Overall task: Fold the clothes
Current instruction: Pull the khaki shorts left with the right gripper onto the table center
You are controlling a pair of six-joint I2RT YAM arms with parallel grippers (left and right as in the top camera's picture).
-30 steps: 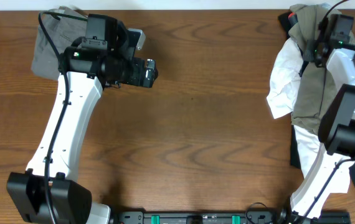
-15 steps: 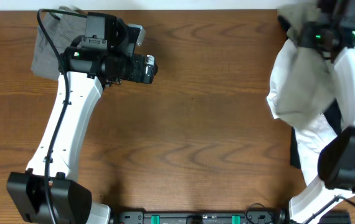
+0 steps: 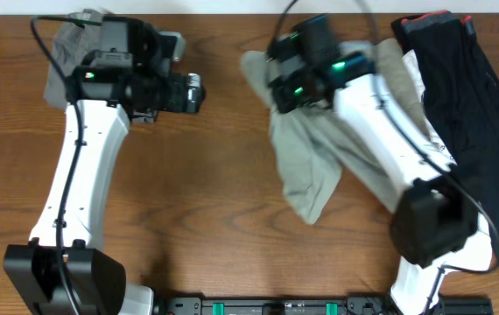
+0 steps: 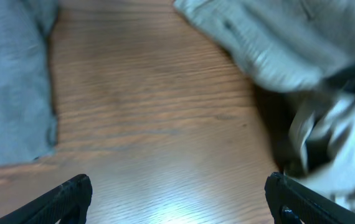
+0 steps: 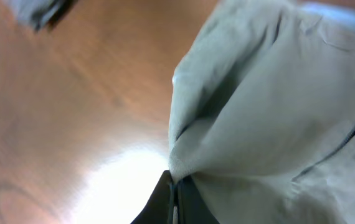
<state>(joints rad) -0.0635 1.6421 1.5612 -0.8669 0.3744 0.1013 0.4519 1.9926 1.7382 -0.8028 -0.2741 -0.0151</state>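
Observation:
The khaki-olive shorts [image 3: 298, 157] hang bunched from my right gripper [image 3: 277, 85] at the table's upper middle, and their lower part trails down to the wood. In the right wrist view the fingers [image 5: 174, 190] are shut on a fold of the shorts [image 5: 271, 106]. My left gripper [image 3: 199, 92] is open and empty, apart from the shorts, to their left. In the left wrist view its fingertips [image 4: 177, 198] frame bare wood, with the shorts [image 4: 277, 43] at the upper right.
Darker grey-brown shorts [image 3: 59, 61] lie at the far left corner under the left arm; they also show in the left wrist view [image 4: 9, 81]. A black garment [image 3: 473, 96] and a white T-shirt [image 3: 416, 96] lie at the right side.
My right gripper has lifted the khaki shorts off the right-hand pile and swung them left to the table's upper middle. The left arm has shifted slightly left.

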